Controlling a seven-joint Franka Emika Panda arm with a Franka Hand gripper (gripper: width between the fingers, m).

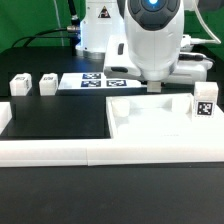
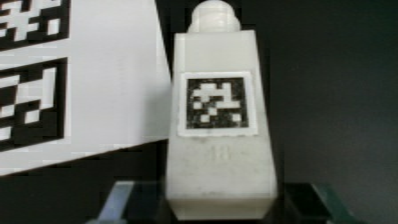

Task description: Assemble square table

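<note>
- My gripper [image 2: 217, 203] straddles a white tagged leg [image 2: 217, 110] lying on the black table [image 2: 338, 90]. One dark finger [image 2: 134, 205] sits close against each flank, but I cannot tell whether they pinch it.
- The leg stretches away from my fingertips, tag up, rounded tip farthest from me.
- The marker board [image 2: 54, 90] lies just beside the leg, crowding one side of my gripper.
- In the exterior view my gripper [image 1: 155, 88] hangs low just behind the white tabletop [image 1: 150, 122], the leg's near end showing below the gripper.
- A second leg [image 1: 205, 101] stands upright toward the exterior view's right of my gripper.
- A third leg [image 1: 47, 82] and a fourth leg [image 1: 20, 83] sit close together, just left of the marker board in the exterior view.
- The border rail [image 1: 110, 152] runs along the tabletop's far side from me.
</note>
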